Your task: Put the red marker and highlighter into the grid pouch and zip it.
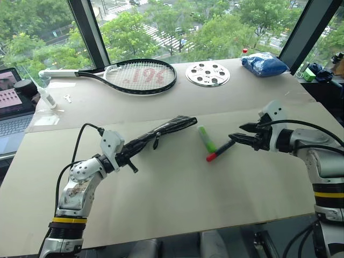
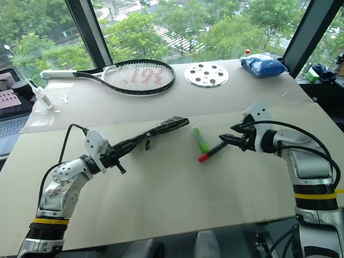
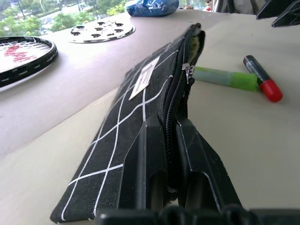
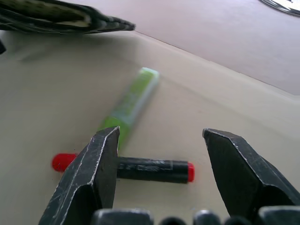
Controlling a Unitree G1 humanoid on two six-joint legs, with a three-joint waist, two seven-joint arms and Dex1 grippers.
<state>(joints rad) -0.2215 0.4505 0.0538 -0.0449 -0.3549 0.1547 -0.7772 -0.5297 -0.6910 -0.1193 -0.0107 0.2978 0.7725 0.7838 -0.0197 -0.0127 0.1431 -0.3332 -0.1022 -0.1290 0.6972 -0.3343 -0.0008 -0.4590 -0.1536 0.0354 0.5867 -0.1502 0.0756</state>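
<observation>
The grid pouch [image 1: 161,131] is black with white lines. It stands on its long edge, zipper side up, with its far end gaping open. My left gripper [image 1: 128,154] is shut on its near end, and the fingers [image 3: 150,154] clamp both sides by the zipper. The green highlighter [image 1: 206,138] lies flat on the table just right of the pouch's open end. The red marker [image 1: 220,150] lies beside it, its red cap close to the highlighter's near end. My right gripper [image 1: 239,134] is open and empty, hovering just past the marker's black end and pointing toward it [image 4: 150,169].
On the far half of the table lie a tennis racket [image 1: 140,75], a perforated metal disc [image 1: 207,73] and a blue bag [image 1: 263,64]. A white bottle [image 1: 45,97] and a laptop [image 1: 13,110] sit at the far left. The table's front edge [image 1: 177,234] runs close below my arms.
</observation>
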